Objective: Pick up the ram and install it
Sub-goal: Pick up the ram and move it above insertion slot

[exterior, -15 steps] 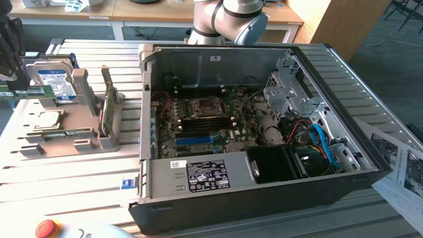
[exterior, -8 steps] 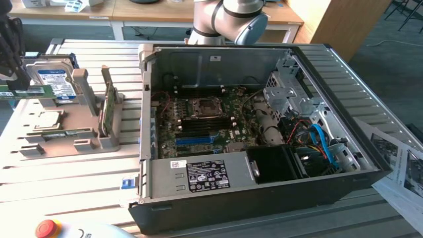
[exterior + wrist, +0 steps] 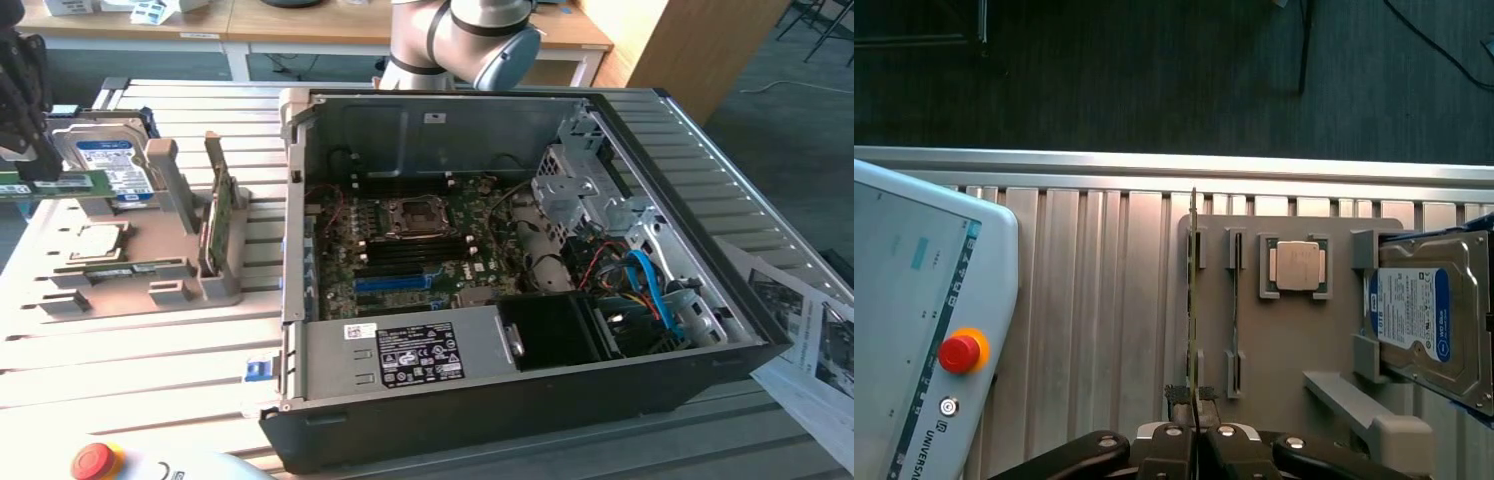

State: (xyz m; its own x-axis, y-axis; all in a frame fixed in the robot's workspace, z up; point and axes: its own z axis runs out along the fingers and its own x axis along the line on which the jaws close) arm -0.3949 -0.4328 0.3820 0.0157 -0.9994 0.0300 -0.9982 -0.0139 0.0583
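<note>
Between closed fingers of gripper (image 3: 1195, 432), ram (image 3: 1194, 300) clamped edge-on, held over gray holder (image 3: 1294, 350), long axis parallel to holder slots. Blue motherboard slot (image 3: 387, 283) seen inside open computer case (image 3: 561, 410), toward exterior view's right of holder.

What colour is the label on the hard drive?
Blue and white; the hard drive label shows best in the wrist view.

Exterior oblique from above, wrist straight down; both see holder (image 3: 160, 240) (image 3: 1294, 350).
</note>
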